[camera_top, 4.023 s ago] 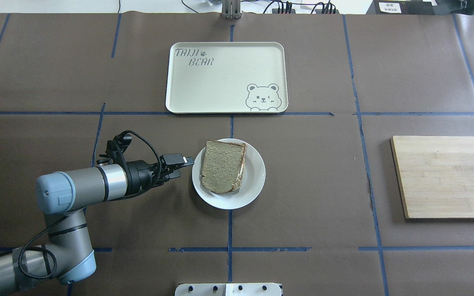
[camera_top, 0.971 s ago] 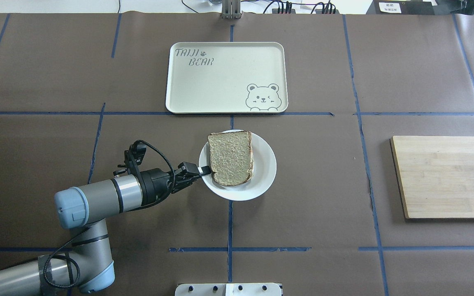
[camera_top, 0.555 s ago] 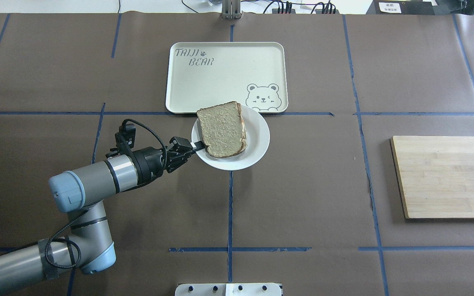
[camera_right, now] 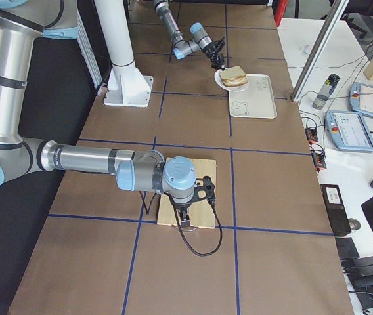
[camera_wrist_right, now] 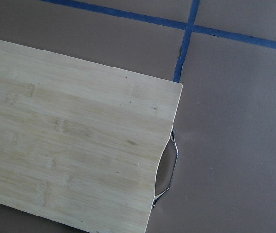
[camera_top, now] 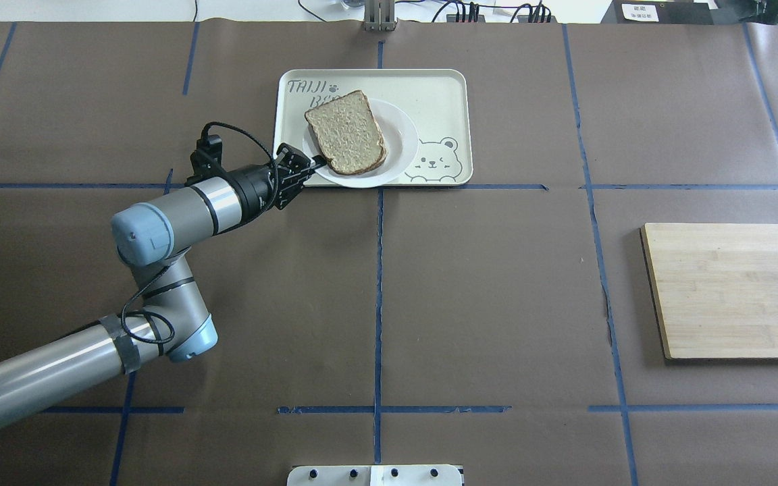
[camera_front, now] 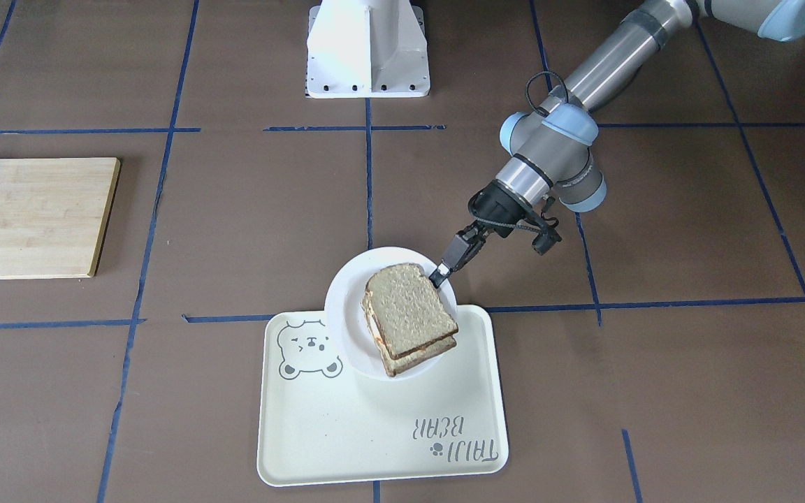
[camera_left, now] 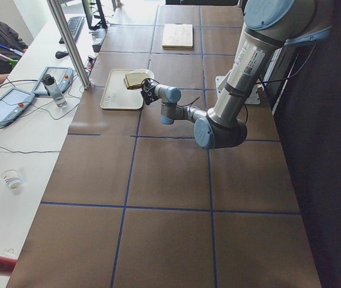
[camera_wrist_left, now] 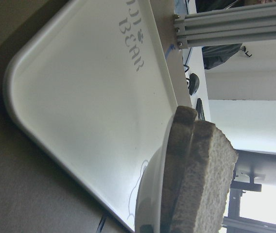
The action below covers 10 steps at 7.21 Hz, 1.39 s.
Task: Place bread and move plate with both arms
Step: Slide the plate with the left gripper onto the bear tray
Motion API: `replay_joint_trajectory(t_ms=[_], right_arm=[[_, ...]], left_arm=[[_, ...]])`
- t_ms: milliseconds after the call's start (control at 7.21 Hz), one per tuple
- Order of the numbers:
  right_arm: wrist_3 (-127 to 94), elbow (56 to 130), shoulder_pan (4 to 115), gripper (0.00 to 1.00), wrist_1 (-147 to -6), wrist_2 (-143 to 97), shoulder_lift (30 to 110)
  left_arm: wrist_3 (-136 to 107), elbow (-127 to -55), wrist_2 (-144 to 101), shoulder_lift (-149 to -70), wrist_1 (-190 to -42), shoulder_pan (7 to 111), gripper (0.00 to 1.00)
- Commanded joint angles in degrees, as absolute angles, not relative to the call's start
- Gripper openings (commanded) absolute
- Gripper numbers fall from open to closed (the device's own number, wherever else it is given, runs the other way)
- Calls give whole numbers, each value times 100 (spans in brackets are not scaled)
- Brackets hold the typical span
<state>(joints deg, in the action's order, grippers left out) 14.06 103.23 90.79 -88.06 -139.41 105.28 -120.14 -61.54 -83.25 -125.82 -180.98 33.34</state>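
The plate (camera_top: 399,145) is gripped at its rim by the left end effector (camera_top: 319,162), which is closed narrowly on it. The bread (camera_top: 346,131) lies on the plate, over the edge of the tray (camera_top: 443,101) nearest the robot. Whether the plate touches the tray is unclear. The right end effector (camera_right: 185,220) is seen over the cutting board (camera_top: 733,290) on the table (camera_top: 497,304); its opening cannot be told.

so the plate (camera_top: 402,147) with the bread (camera_top: 346,132) hogs the left half of the tray (camera_top: 443,101), and the left arm (camera_top: 179,210) blocks that side. Open way in is from the right, over brown table (camera_top: 497,283) between tray and cutting board (camera_top: 733,290); metal post (camera_top: 380,17) stands just behind the tray
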Motion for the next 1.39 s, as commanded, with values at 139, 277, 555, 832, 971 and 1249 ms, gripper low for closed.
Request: replay_joint_trajectory(t_ms=[139,277,555,832,971,1249], right_arm=[[1406,10309,9079,100,-8807,-13939,10521],[1406,10310,9079,100,-8807,-13939,10521],[1406,10310,9079,100,-8807,-13931,10521],[1406,10327,9079,100,-8807,-13939,10521],[1406,10327,9079,100,-8798,-13939,10521],[1398,10327,9079,100,-8798,-13948,10521]], left_arm=[[-12076,-4507,-8306,-13697,-18088,3586,0],[-12076,-4100,-8306,-13989,-18079,3577,0],[-12006,-4078,-8341,-13992,-18062,3568,28],[-11202,-4244,-8786,-13949,-17713,3655,100],[-11058,-4741,-9555,-13705,-17075,3909,100],[-10394,-6871,-10412,-12757,-15242,4218,100]])
